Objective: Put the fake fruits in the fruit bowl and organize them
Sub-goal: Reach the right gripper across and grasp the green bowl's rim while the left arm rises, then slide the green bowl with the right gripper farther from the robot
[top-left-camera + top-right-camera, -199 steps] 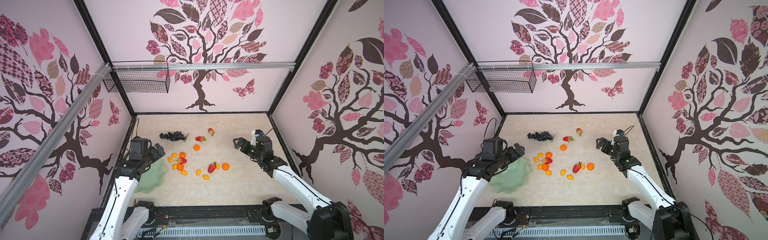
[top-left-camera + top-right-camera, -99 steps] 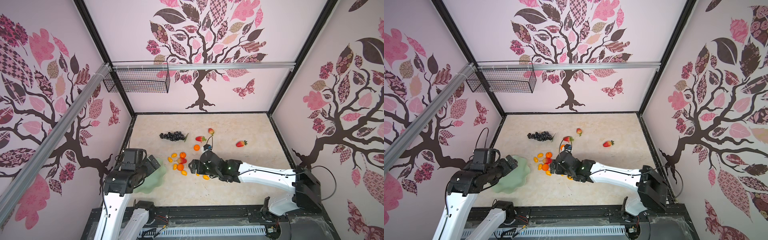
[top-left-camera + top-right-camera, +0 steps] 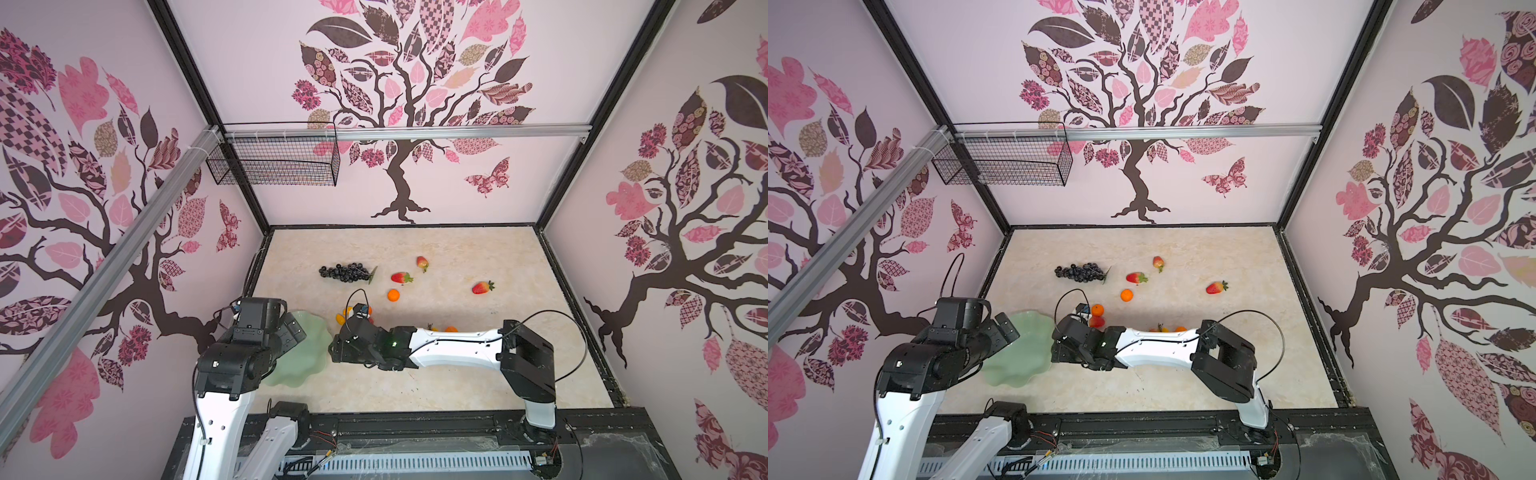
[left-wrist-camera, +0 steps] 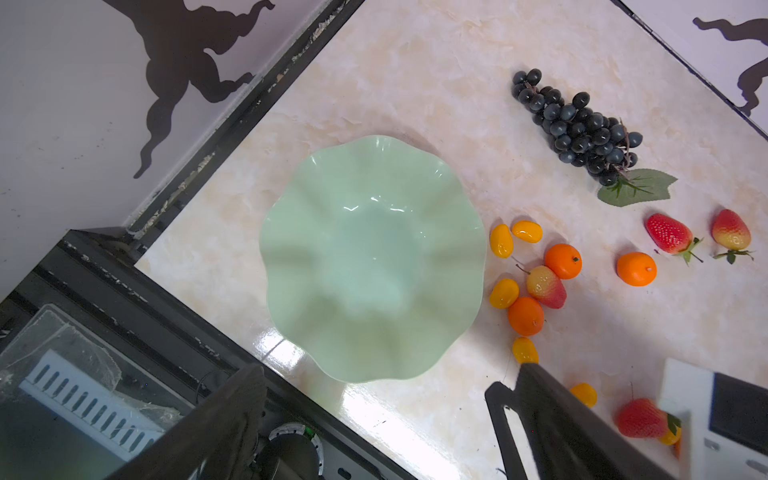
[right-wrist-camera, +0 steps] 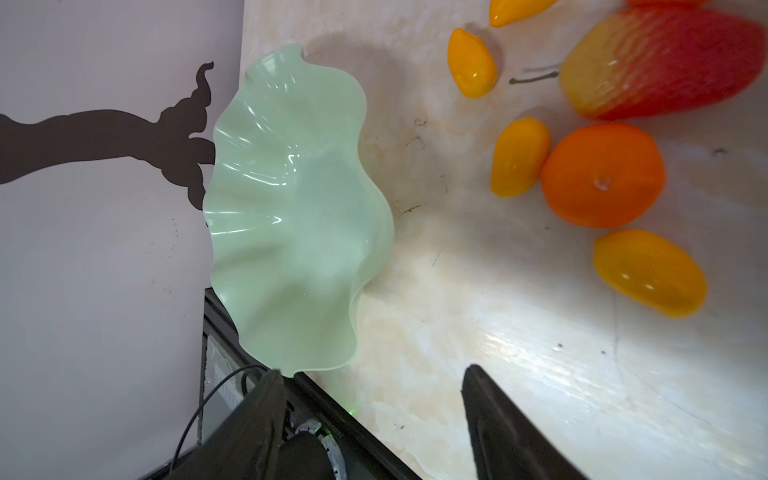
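Note:
The pale green fruit bowl [image 3: 309, 365] [image 3: 1017, 370] [image 4: 291, 232] [image 5: 291, 174] sits empty at the front left. My left gripper [image 3: 296, 329] [image 4: 388, 370] hangs open above it. My right gripper [image 3: 334, 351] [image 5: 372, 372] reaches across, low beside the bowl's right rim, open with nothing between its fingers. Just behind it lie a tangerine [image 5: 602, 174], several kumquats [image 5: 648, 272] and a strawberry [image 5: 656, 62]. Farther back are the grape bunch [image 3: 345, 272] [image 4: 577, 129], a tangerine [image 3: 393, 295] and three strawberries [image 3: 401, 277] [image 3: 422, 262] [image 3: 482, 287].
A black wire basket [image 3: 274, 162] hangs on the back-left wall under an aluminium rail. Black frame edges border the table, and the left one runs close behind the bowl. My right forearm [image 3: 453, 345] lies across more fruit near the table's middle.
My right arm has swung from the far right across to the bowl's rim, its jaws narrowing. A strawberry now lies at the right. My left gripper has pulled back over the bowl.

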Available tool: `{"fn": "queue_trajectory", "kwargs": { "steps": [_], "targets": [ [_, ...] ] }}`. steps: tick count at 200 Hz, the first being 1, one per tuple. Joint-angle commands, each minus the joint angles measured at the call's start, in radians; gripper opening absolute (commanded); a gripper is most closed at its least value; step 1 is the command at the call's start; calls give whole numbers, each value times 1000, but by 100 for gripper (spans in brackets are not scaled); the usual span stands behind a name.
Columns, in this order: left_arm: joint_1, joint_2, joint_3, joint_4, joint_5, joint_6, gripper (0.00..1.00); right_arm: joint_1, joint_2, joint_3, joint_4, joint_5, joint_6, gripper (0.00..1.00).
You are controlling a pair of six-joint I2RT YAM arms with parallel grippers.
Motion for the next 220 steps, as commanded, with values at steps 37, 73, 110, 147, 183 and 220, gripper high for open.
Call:
{"fn": "queue_trajectory", "kwargs": {
  "steps": [37, 73, 110, 147, 183, 220],
  "targets": [
    [3, 0, 53, -7, -19, 35, 99, 18, 156, 149, -62, -15, 22, 56],
    [3, 19, 62, 4, -4, 43, 99, 27, 240, 261, -101, -29, 1, 49],
    [3, 28, 84, -5, -22, 45, 99, 36, 304, 343, -152, -36, -6, 38],
    [3, 28, 89, -19, -41, 35, 99, 38, 336, 387, -176, -15, -16, 31],
    [3, 30, 88, -16, -30, 35, 99, 38, 378, 443, -212, 0, -35, 22],
    [3, 31, 92, -24, -31, 40, 99, 38, 396, 470, -216, 8, -40, 11]
  ]
}}
